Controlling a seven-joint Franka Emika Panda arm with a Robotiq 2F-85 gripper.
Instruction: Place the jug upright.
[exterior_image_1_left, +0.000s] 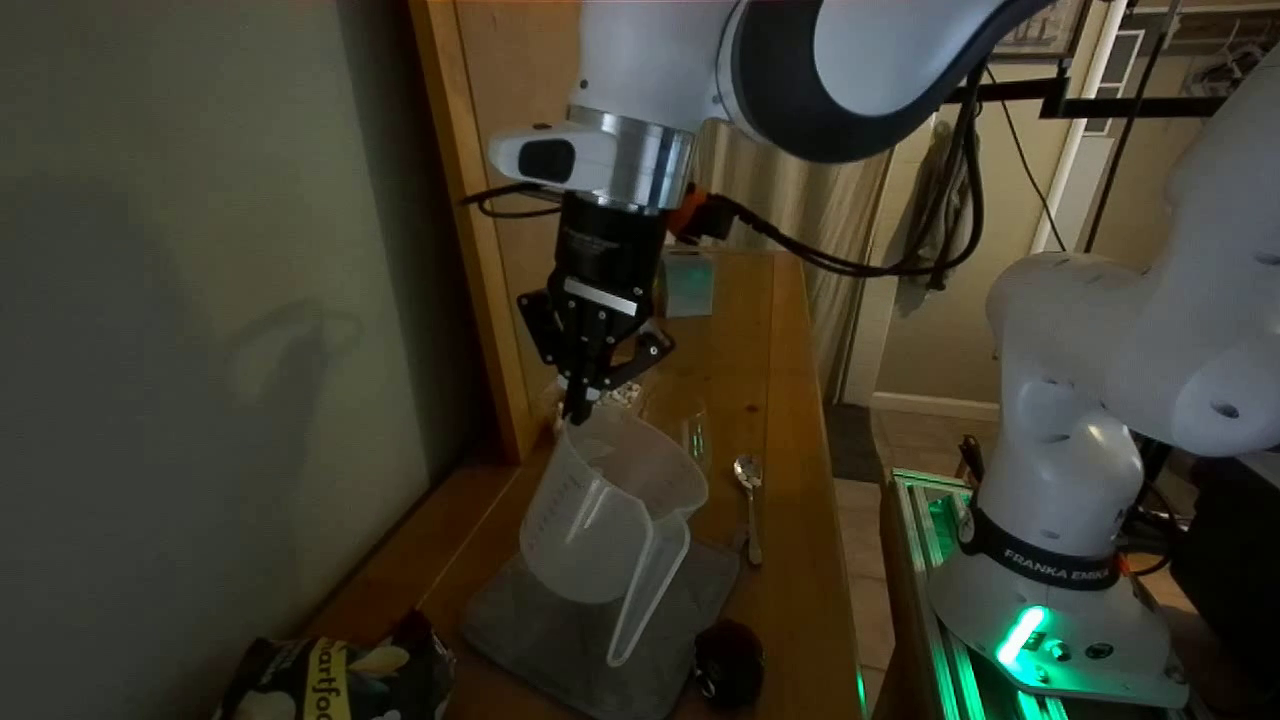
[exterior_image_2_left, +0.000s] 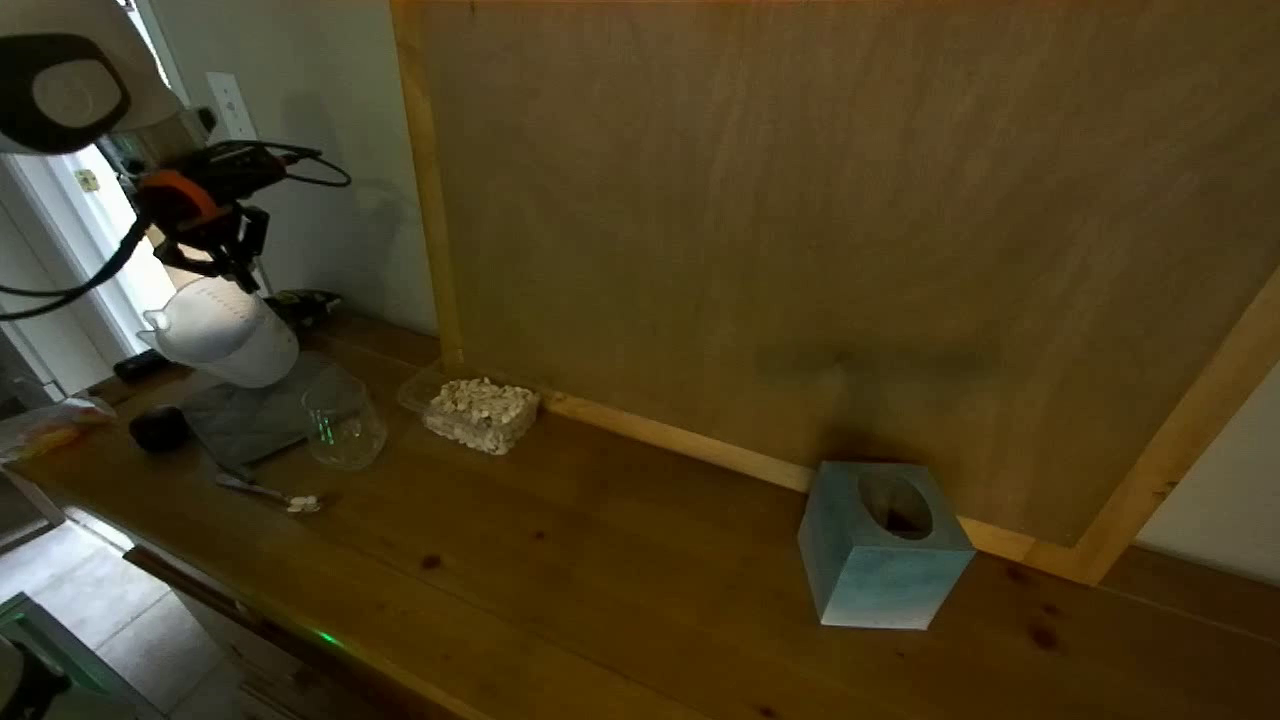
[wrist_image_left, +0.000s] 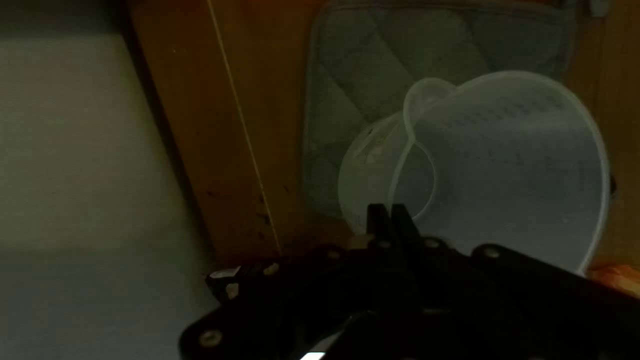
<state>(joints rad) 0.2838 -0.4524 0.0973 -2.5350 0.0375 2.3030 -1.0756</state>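
Rim gripped, my black fingers (exterior_image_1_left: 577, 408) closed on the tapered whitish plastic jug (exterior_image_1_left: 585, 525)! Tilted between the brown wooden table's (exterior_image_1_left: 790, 400) long edges, it needed righting.

Shadowed grayish wall (exterior_image_1_left: 180, 250) | wooden counter (exterior_image_2_left: 620, 600) | framed wood panel (exterior_image_2_left: 800, 200) | tiled floor (exterior_image_2_left: 120, 615)

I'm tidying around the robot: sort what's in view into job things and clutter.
For the job:
jug, tilted
gripper, holding its rim

Lying about:
grey pad (perhaps the jug's landing spot)
glass
spoon
container of flakes
snack bag
dark round object
blue box
plastic bag
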